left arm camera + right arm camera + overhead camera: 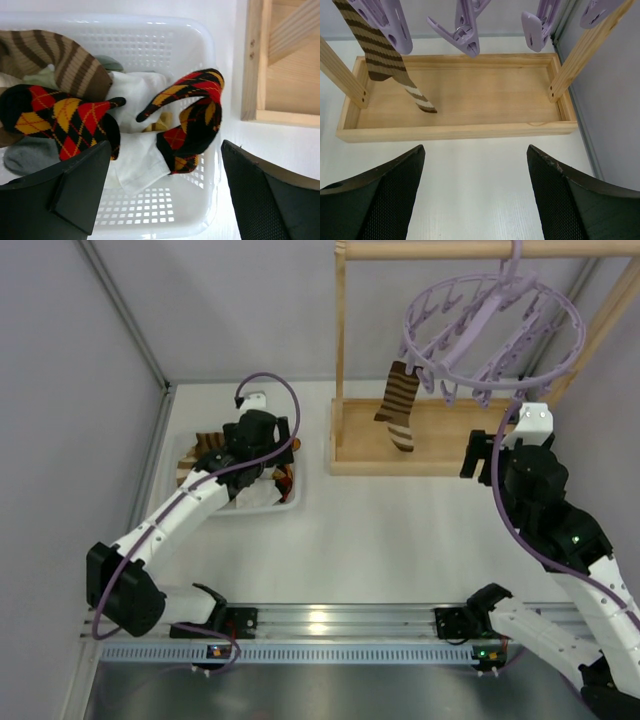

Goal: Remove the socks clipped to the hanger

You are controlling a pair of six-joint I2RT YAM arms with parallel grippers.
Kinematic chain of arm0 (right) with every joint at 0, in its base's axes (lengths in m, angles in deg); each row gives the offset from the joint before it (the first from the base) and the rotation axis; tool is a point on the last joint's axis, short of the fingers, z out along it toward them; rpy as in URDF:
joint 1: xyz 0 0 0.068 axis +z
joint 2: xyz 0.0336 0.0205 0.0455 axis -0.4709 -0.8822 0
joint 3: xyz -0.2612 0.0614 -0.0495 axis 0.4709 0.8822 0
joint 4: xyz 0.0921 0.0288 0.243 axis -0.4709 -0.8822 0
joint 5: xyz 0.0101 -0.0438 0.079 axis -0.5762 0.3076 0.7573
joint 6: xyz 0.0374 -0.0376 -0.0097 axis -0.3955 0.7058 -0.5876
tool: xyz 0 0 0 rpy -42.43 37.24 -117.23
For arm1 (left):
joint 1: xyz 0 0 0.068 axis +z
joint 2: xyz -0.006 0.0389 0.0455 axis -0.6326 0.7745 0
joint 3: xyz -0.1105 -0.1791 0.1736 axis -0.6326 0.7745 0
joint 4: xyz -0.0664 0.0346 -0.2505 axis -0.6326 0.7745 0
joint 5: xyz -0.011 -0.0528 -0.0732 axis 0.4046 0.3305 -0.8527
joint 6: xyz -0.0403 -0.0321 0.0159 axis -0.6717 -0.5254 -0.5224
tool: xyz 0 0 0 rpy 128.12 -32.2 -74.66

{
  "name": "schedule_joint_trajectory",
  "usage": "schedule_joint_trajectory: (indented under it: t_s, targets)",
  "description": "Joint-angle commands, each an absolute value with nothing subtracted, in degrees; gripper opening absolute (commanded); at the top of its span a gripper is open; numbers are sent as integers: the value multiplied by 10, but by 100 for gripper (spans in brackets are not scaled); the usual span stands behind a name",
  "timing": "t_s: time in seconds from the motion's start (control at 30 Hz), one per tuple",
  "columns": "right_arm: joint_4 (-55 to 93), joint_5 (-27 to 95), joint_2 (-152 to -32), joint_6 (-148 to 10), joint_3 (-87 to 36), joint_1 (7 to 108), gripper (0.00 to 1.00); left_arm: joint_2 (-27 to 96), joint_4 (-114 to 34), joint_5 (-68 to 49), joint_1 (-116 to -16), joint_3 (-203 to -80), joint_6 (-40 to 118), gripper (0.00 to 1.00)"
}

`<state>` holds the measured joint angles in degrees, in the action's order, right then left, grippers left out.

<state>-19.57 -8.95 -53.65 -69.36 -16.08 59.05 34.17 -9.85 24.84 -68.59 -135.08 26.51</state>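
No writing, label, brand, number or sign can be read in any view. The socks [195, 115] carry only stripes and diamond patterns, and the hanger [505, 282], white basket [150, 22] and wooden rack [460, 131] show plain surfaces.

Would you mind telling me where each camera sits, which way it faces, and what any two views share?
Top external: above and behind the arms, looking down at the table; both arms show, left gripper over the white basket, right gripper near the hanger.
Left wrist: on the left arm, facing down into the basket of socks; its open fingers show.
Right wrist: on the right arm, facing the wooden rack base and striped sock; its open fingers show.
Shared: top and right wrist both show the striped sock.
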Motion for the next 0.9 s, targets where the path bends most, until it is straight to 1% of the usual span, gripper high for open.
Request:
schedule_joint_trajectory:
  t_s: [0.0,0.03,0.1,0.13,0.17,0.23,0.27,0.3,0.43,0.57,0.67,0.77,0.8,0.83,0.87]
  targets:
    - [-187,-88,-532,-700,-149,588,80,346,-114,188,-684,-1363,255,92]
    - [-185,-88,-532,-702,-148,588,80,361,-113,177,-685,-1366,254,86]
    - [-184,-81,-533,-704,-146,588,80,372,-116,165,-686,-1375,249,79]
    - [-183,-78,-533,-705,-145,589,79,374,-122,140,-685,-1376,247,73]
    - [-180,-75,-534,-705,-142,588,80,375,-139,129,-687,-1377,245,62]
    - [-179,-74,-536,-706,-140,589,79,379,-145,115,-688,-1385,242,53]
    - [-179,-74,-537,-705,-140,588,79,383,-145,110,-689,-1390,240,45]
    - [-178,-73,-539,-707,-139,588,80,386,-146,111,-691,-1399,238,42]
    - [-173,-73,-540,-707,-136,588,80,408,-156,85,-695,-1418,233,33]
    - [-171,-70,-542,-706,-134,588,80,438,-183,59,-701,-1425,229,31]
    - [-171,-70,-543,-705,-133,588,79,477,-190,71,-701,-1444,223,29]
    - [-171,-68,-542,-704,-133,589,80,514,-188,158,-697,-1458,218,28]
    - [-173,-66,-540,-704,-134,588,80,523,-188,186,-695,-1459,211,27]
    - [-175,-64,-540,-703,-135,588,79,528,-187,220,-690,-1455,206,24]
    - [-176,-64,-536,-704,-136,588,79,527,-186,238,-676,-1439,200,23]
